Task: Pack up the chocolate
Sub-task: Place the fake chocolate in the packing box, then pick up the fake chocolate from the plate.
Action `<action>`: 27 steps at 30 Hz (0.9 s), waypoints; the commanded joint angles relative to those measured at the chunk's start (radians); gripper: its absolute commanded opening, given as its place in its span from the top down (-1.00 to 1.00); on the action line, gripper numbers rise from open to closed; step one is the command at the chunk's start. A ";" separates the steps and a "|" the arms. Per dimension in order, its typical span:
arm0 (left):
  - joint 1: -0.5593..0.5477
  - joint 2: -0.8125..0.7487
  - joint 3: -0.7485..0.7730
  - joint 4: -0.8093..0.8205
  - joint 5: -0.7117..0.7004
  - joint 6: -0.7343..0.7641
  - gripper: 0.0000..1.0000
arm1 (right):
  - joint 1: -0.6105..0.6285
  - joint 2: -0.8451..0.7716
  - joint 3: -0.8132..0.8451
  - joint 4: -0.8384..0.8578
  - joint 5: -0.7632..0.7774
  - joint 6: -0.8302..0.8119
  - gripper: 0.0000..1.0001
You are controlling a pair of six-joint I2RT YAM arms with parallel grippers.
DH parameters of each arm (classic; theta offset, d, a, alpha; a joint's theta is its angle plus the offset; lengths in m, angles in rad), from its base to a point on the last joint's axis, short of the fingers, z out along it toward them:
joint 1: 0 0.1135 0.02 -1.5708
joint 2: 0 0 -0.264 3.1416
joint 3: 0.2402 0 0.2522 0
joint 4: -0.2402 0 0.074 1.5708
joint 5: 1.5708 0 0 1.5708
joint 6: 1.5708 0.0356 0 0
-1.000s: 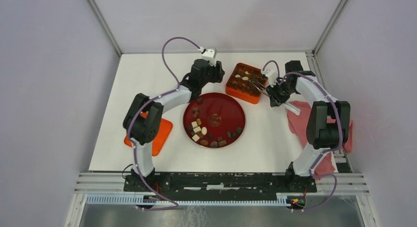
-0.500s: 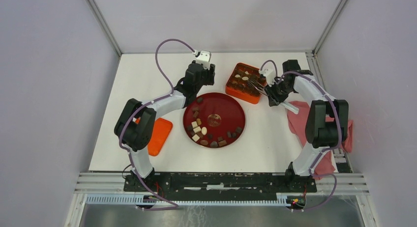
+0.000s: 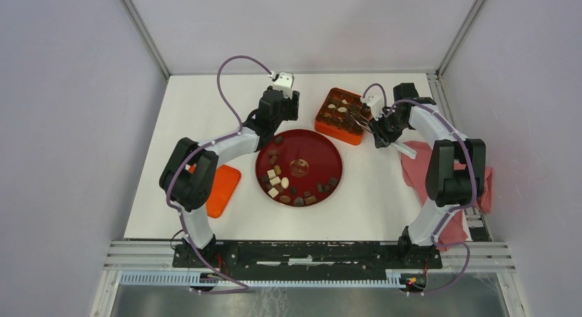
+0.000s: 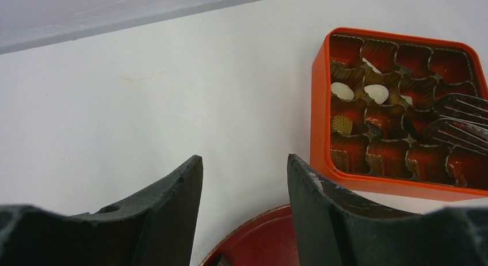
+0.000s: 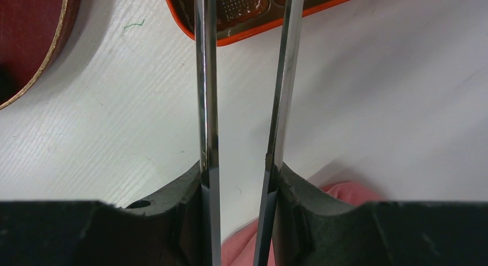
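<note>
Bite-size chocolate pieces, dark brown, light brown and cream, lay along the lower-left arc of the round red plate at centre of the top view. A few more sat in cells of the square orange gridded box, up and right of the plate.

The left gripper hung at the plate's upper-left rim, fingers spread and nothing between them. Compared with a second earlier it had shifted left, away from the box, and its elbow covered more of the flat orange lid.

The right gripper pinched silver metal tongs, tips over the box, position unchanged. A pink cloth lay at right.
</note>
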 commanded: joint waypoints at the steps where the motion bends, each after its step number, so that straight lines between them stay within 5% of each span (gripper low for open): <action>1: 0.000 -0.041 -0.017 0.040 -0.021 0.044 -0.24 | -0.001 -0.002 0.051 0.022 0.005 0.015 0.17; 7: 0.010 -0.131 -0.074 0.011 0.105 -0.040 -0.23 | -0.001 -0.076 0.050 0.005 -0.092 -0.011 0.19; 11: 0.008 -0.344 -0.239 0.054 0.245 -0.141 -0.25 | 0.004 -0.195 -0.028 0.020 -0.239 -0.068 0.20; 16: 0.011 -0.629 -0.411 -0.014 0.226 -0.186 -0.51 | 0.064 -0.355 -0.179 0.040 -0.383 -0.188 0.20; 20: 0.013 -0.810 -0.521 -0.065 0.149 -0.226 -0.94 | 0.190 -0.419 -0.256 0.050 -0.351 -0.255 0.19; 27: 0.019 -0.911 -0.565 -0.053 0.034 -0.296 -0.98 | 0.390 -0.350 -0.273 0.101 -0.187 -0.120 0.20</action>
